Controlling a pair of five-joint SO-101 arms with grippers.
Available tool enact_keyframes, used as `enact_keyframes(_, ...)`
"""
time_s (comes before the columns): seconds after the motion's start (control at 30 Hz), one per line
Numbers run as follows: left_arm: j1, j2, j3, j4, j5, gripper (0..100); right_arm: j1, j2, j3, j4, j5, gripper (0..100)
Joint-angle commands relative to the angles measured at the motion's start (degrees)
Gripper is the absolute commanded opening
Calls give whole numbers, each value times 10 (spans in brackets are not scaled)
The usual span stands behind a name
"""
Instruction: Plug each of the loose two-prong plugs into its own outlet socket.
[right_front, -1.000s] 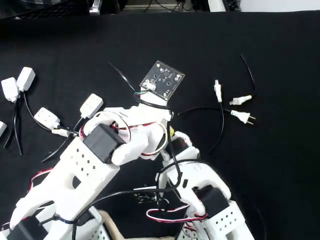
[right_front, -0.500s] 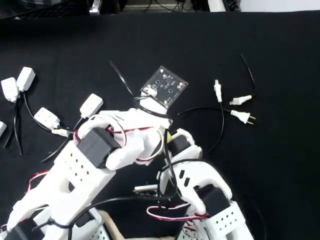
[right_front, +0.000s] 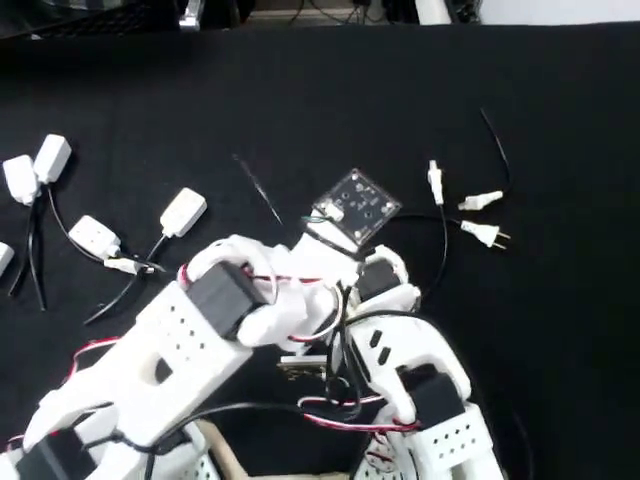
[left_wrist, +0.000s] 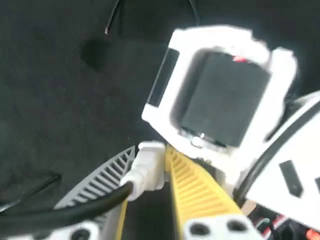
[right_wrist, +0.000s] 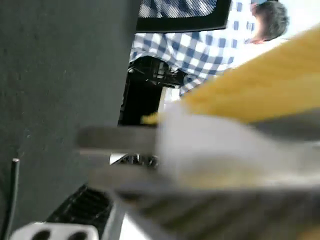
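Pinches a white corded connector (left_wrist: 148, 169) in left end effector (left_wrist: 151, 151), a two-prong plug (right_wrist: 210, 142) in right end effector (right_wrist: 165, 152) — prongs jutting ahead, seemingly for mating.

The black worktop (right_front: 560, 360) has dark cabled gear (right_front: 100, 15) beyond its far edge and something tan (right_front: 228, 458) at its near edge.

There are two arms (right_front: 170, 340) (right_front: 420, 375), five white sockets (right_front: 20, 178) (right_front: 50, 157) (right_front: 93, 235) (right_front: 182, 211) (right_front: 3, 256) and three loose plugs (right_front: 435, 180) (right_front: 483, 200) (right_front: 487, 235) on the table (right_front: 300, 90).
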Motion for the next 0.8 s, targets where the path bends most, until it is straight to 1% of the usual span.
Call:
enact_keyframes(0.0,-5,-8,-10,-3,-3,30,14,-26,-1,17,-2,12)
enact_keyframes(0.23,-98,-8,-12,-106,3,30,18,-27,-1,113,-2,12)
enact_keyframes(0.33,-112,-8,-13,-147,32,30,4,-27,-1,130,-7,12)
enact_keyframes(0.43,-109,-8,-8,-181,49,30,-19,-27,-1,138,-35,12)
enact_keyframes(0.63,-50,-7,11,-156,48,30,-76,-27,-1,125,-38,12)
enact_keyframes(0.77,-36,-7,-16,-97,47,30,-80,-27,-1,118,-36,12)
